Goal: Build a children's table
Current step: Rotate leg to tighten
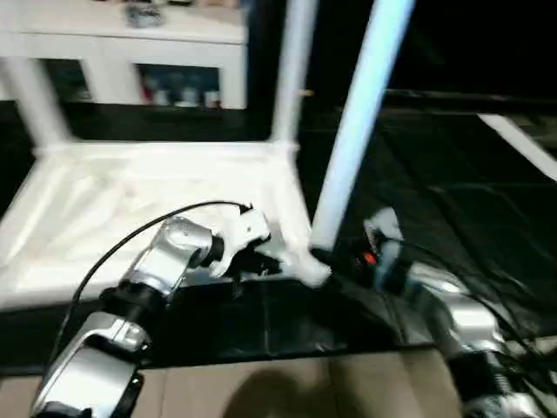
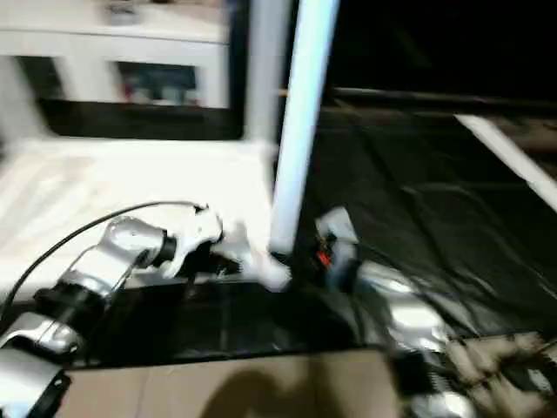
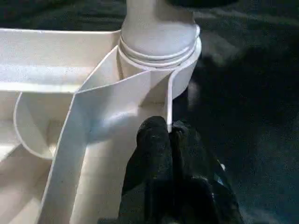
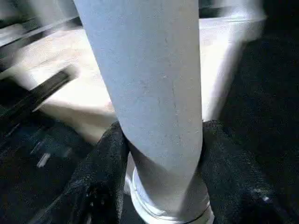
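The white table top [image 1: 165, 209] lies upside down on the dark floor covering [image 1: 435, 183], its ribbed underside facing up, thin plastic walls criss-crossing inside a raised rim. Taking that top as our landmark: at its near right corner sits a round socket [image 3: 159, 51], and a long white tube leg [image 1: 357, 122] stands in it, rising tall and leaning a touch to the right, its foot ringed with grooves where it meets the socket. Two more legs are up at the far corners, one at the far right [image 1: 291, 70], one at the far left [image 1: 35, 100], both upright.

The right gripper [image 4: 161, 154] has the near leg clamped low down, just above the socket, black fingers [image 4: 105, 172] pressed to either side of the tube. The left gripper [image 3: 170, 140] sits at the top's near rim, just short of that same socket, its two fingers pinched on the thin rim wall [image 3: 168, 100].

Beyond the top's far edge stands a white cabinet [image 1: 130, 52]. On the near side of the top, a strip of tan floor [image 1: 287, 383].
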